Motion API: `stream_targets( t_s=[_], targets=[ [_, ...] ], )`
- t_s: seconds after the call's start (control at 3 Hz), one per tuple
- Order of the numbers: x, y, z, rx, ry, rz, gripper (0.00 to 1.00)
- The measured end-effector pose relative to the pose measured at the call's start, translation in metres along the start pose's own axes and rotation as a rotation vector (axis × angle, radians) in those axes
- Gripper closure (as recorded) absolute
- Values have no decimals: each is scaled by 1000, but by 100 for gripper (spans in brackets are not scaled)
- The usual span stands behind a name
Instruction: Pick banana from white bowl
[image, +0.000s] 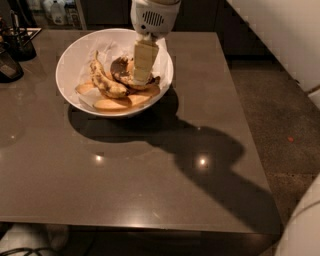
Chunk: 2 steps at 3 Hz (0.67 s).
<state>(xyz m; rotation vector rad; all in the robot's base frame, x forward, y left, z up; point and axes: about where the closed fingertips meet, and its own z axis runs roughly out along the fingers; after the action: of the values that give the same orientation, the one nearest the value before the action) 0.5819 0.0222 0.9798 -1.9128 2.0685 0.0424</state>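
The white bowl (70, 60), lined with crumpled white paper, stands on the far left part of the table. In it lies the short banana (121, 69) with a large dark end, just right of centre. My gripper (141, 76) reaches down from above towards the bowl and is still well above this banana, covering its right part. A longer curved speckled banana (105, 81) lies to the left of it.
Pale orange pieces (112, 104) lie along the bowl's front. Dark objects (12, 55) stand at the table's far left edge. The grey table (130, 175) extends toward me, with the arm's shadow across it. Floor lies to the right.
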Motion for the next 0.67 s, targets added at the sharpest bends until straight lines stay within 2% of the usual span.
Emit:
stream_targets(
  t_s=[0.67],
  targets=[
    [-11, -4, 25, -47, 29, -9, 37]
  ],
)
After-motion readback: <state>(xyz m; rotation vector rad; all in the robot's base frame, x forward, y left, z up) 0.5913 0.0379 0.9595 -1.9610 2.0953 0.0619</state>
